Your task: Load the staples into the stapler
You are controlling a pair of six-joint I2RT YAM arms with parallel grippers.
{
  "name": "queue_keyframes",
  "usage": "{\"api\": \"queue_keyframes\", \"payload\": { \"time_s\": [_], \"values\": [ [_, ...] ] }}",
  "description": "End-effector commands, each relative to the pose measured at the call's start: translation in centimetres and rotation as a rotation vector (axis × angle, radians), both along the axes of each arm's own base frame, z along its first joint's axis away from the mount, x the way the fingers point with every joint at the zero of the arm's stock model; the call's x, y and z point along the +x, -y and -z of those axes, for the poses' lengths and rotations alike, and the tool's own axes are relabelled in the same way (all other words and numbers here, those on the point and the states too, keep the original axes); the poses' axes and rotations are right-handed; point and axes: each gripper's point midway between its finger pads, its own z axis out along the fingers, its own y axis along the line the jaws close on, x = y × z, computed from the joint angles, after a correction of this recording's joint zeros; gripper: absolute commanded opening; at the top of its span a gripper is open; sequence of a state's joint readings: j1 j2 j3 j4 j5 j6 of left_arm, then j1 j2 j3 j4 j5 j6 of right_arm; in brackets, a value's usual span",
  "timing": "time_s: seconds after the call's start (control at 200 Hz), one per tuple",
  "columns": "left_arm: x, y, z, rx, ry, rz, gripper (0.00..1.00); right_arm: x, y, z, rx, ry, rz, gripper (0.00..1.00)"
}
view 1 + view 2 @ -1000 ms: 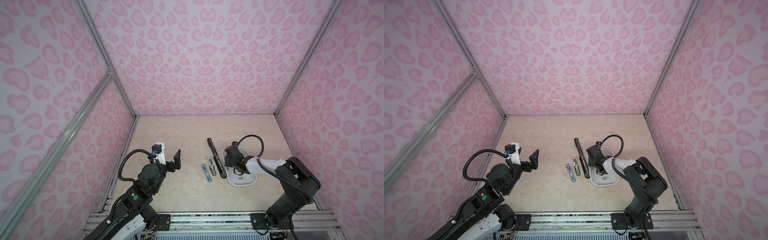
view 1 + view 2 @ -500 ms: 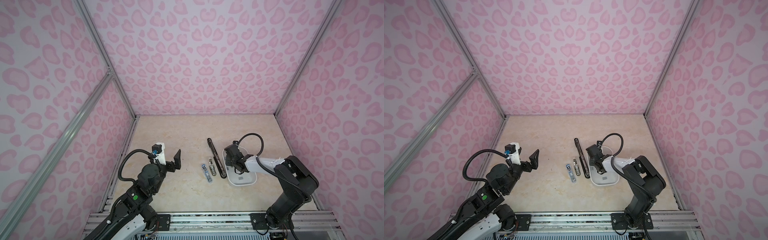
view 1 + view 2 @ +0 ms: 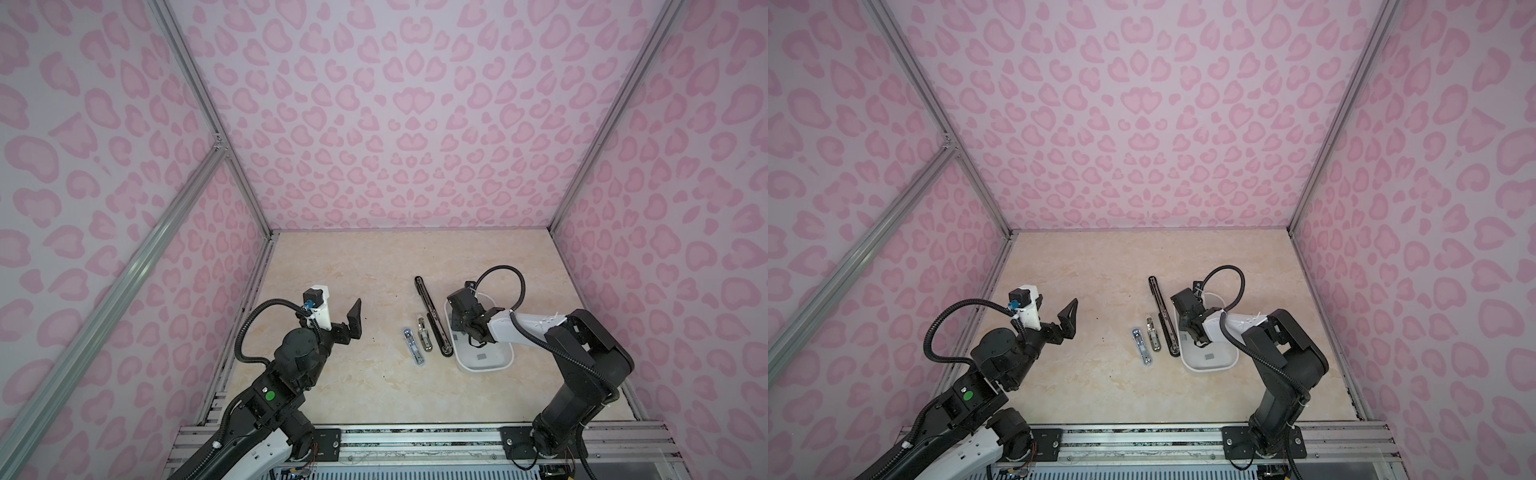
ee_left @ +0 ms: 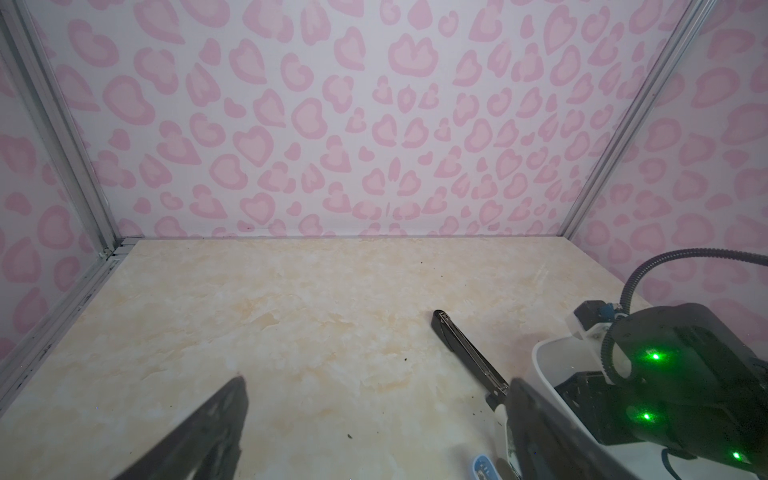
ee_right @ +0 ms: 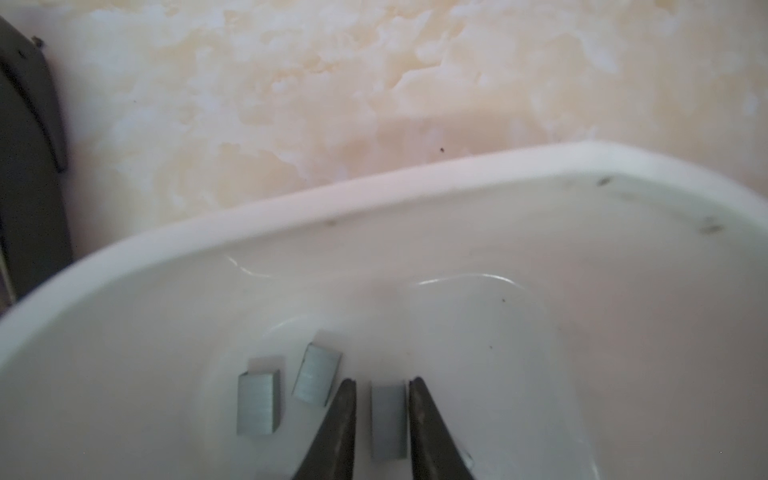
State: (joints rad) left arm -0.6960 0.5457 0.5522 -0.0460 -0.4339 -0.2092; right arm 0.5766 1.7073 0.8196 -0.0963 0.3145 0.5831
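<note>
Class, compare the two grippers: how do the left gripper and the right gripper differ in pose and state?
The left gripper stands wide open; the right gripper has its fingers close either side of a staple strip, contact unclear. The left gripper hangs over the table, holding nothing; the right gripper reaches down into the white tray. Both have black fingers.
</note>
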Motion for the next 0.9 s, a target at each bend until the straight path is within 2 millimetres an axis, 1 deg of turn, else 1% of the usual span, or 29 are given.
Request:
{"api": "queue_keyframes", "payload": {
  "time_s": [0.0,0.37,0.635,0.775,0.895],
  "values": [
    [0.0,0.1,-0.6,-0.013,0.023,0.005,0.97,-0.3,0.3,0.5,-0.018,-0.019,0.001,0.24],
    [0.0,0.1,-0.6,-0.015,0.025,0.006,0.97,-0.4,0.4,1.4,0.018,-0.034,0.001,0.24],
    [0.0,0.1,-0.6,-0.015,0.023,0.007,0.97,-0.6,0.4,1.6,0.027,-0.036,0.005,0.17],
    [-0.1,0.1,-0.6,-0.017,0.023,0.008,0.97,-0.6,0.5,1.4,0.029,-0.027,0.008,0.16],
    [0.0,0.2,-0.6,-0.019,0.022,0.010,0.97,-0.3,0.6,0.6,0.028,-0.006,0.008,0.16]
  ]
}}
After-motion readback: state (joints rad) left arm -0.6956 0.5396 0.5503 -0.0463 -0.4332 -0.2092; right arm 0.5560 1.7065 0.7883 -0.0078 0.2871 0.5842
